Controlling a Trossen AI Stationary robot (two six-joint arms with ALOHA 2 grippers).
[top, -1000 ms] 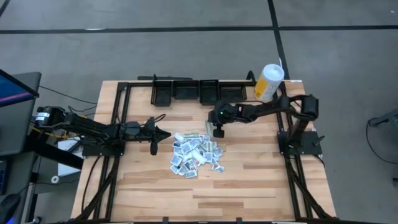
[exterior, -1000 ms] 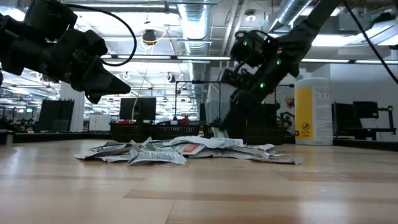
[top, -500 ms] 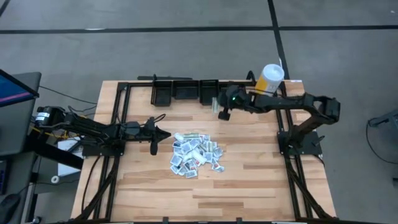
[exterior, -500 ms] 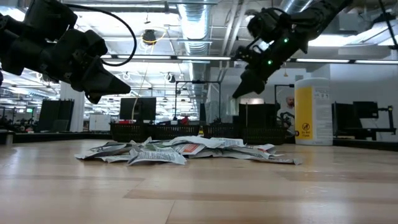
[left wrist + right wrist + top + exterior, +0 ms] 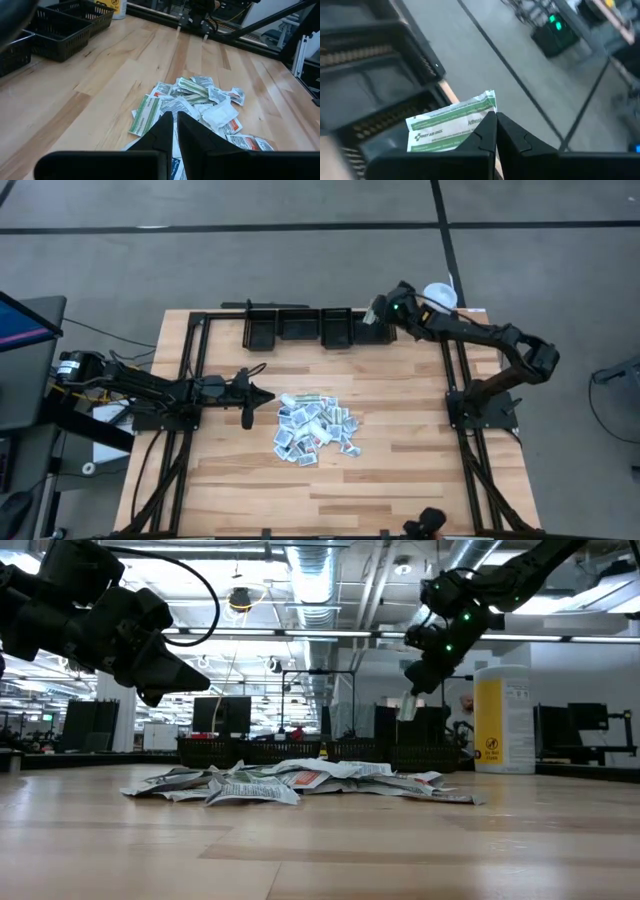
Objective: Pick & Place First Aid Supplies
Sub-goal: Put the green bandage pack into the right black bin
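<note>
Table's far bins — right gripper arrived, clenching green-striped packet (left gripper closed, unmoved).

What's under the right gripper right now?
The right gripper, shut on a green-striped packet, hangs over the rightmost black bin at the table's far edge. The bins look empty; the packet and arm cover only part of them.

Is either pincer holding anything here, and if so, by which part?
The right pincer is shut on a green-striped packet, pinching one end of it, over the black bins. The left pincer holds nothing; it hovers beside the packet pile.
</note>
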